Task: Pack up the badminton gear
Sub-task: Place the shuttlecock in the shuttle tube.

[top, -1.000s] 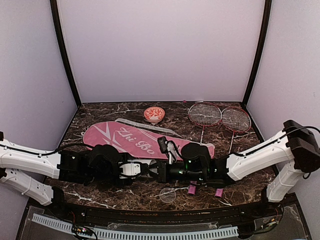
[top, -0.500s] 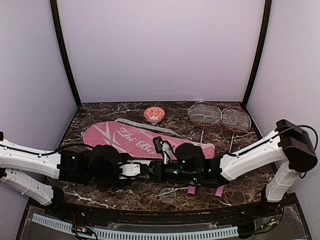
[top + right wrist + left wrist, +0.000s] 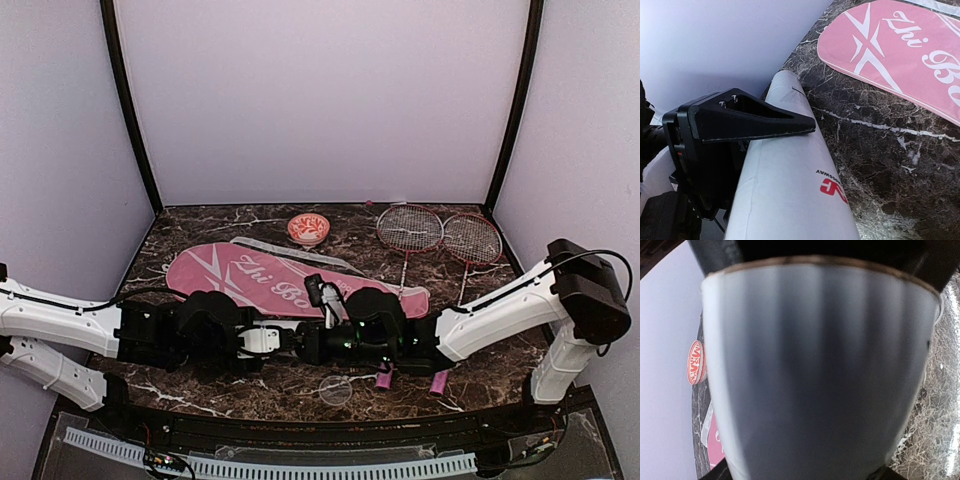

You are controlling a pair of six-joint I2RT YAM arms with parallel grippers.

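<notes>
Here, at the near middle, the long white tube (image 3: 795, 200) is clamped between the widely spread jaws of the left gripper (image 3: 280, 340). Beside it, how far apart the jaws of the right gripper (image 3: 306, 346) are cannot be made out. The pink cover (image 3: 250, 272) is laid just beyond, and the rackets (image 3: 410, 228) lie far right.

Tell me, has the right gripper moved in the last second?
Yes: the right gripper slid left, farther from the pink racket handle lying on the table.

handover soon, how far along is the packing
Done: nothing visibly packed. In hand: the tube, gripped by the left end effector, with the right end effector beside it. Left: both rackets lie outside the flat cover; no shuttlecocks in view.
</notes>
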